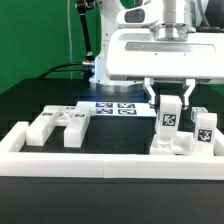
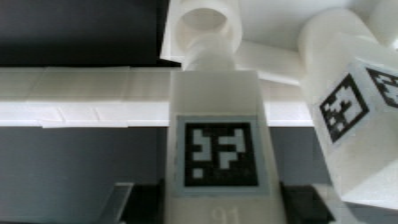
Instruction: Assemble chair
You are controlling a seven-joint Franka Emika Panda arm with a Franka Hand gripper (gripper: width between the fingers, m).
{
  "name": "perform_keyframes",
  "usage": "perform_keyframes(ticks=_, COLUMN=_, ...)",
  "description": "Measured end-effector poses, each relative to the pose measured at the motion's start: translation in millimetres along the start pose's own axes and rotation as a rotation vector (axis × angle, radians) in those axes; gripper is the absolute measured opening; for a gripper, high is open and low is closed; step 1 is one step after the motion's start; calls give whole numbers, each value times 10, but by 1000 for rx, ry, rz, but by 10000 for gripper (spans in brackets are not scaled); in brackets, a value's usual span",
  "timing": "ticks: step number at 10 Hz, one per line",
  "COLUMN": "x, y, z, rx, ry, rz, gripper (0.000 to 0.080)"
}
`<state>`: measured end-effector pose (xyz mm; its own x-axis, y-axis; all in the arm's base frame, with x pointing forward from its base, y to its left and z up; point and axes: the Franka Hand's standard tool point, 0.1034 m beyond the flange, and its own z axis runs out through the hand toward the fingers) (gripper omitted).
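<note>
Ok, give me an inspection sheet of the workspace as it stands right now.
Surface: black tabletop inside a long white border rail.
Job's things: chunky matte-white chair pieces at the exterior view's left; upright tagged block and second tagged block at its right.
Clutter: nothing seen.
Grippers: gripper straddles the upright tagged block; jaws apparently closed on it.
Cables: black cable behind.
Surroundings: green backdrop; marker board.

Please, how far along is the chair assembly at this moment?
Done: the second tagged piece looks joined to the white base piece. In hand: the gripper straddles an upright tagged piece, with the jaws apparently closed on it. Left: that piece, still to be fastened to the same base, and the loose pieces at the exterior view's left, which lie apart.
</note>
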<state>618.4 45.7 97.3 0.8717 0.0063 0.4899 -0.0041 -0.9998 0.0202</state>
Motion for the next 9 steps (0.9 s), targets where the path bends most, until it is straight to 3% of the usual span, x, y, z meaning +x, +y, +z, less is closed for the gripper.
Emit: perform_keyframes(ticks=9, x=-27, y=54, z=-9, rx=-6, ry=4, rz=4, gripper=291)
